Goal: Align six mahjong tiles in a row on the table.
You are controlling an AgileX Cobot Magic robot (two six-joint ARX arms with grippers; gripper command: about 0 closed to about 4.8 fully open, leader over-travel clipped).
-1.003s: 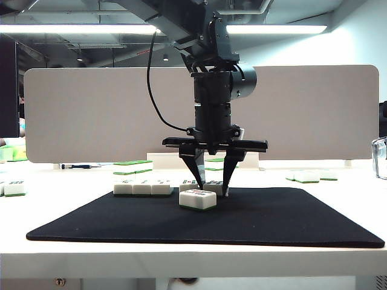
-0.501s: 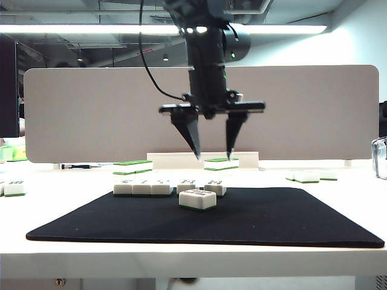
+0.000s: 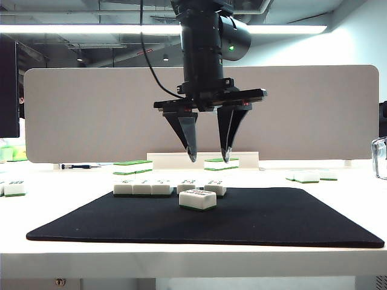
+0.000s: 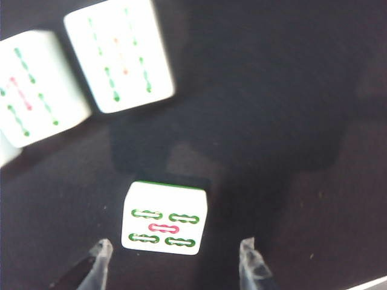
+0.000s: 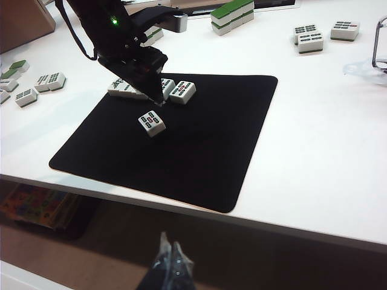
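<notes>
Five white mahjong tiles stand in a row (image 3: 161,188) along the far edge of the black mat (image 3: 290,217) on the table (image 5: 326,151). A further tile (image 3: 198,199) (image 5: 152,122) lies alone on the mat just in front of that row. My left gripper (image 3: 208,159) hangs open and empty above the row's right end. In the left wrist view the lone tile (image 4: 165,217) shows face-up below the left gripper (image 4: 175,248), between its spread fingertips (image 4: 103,249), with two row tiles (image 4: 119,54) beyond. My right gripper (image 5: 169,254) is shut, above table height in front of the table's near edge.
Green-topped tile stacks (image 3: 133,164) (image 3: 221,163) stand behind the mat. Loose tiles lie at the far right (image 3: 308,176) and at the left edge (image 3: 15,187). A grey divider panel (image 3: 91,115) closes the back. A clear container (image 3: 381,157) stands at the right edge.
My left gripper has risen from the tile row to well above the mat, with its jaws wider and its wrist turned a little. The tiles stay put. The right arm has not moved.
</notes>
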